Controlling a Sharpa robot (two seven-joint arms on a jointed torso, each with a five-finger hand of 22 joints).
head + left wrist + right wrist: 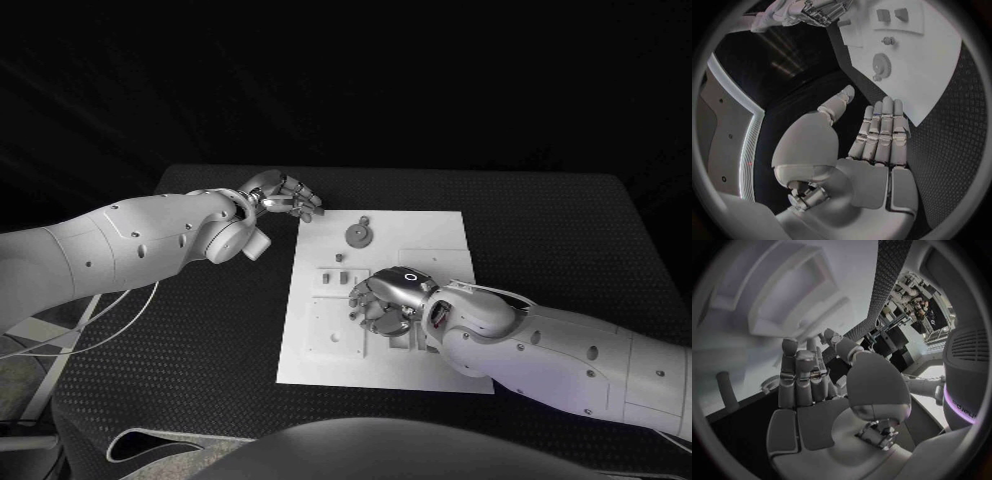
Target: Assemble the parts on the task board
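The white task board lies in the middle of the black table. A round gear-like part sits near its far edge, and the left wrist view shows it too. Small parts stand along the board's left side. My left hand hovers by the board's far left corner with its fingers stretched out, holding nothing. My right hand is low over the board's middle, fingers pointing down at the board's recesses; nothing shows in its grasp. It hides part of the board's middle.
The black textured table has free room left and right of the board. A white cable hangs past the table's left edge. Raised blocks stand on the board near my right hand.
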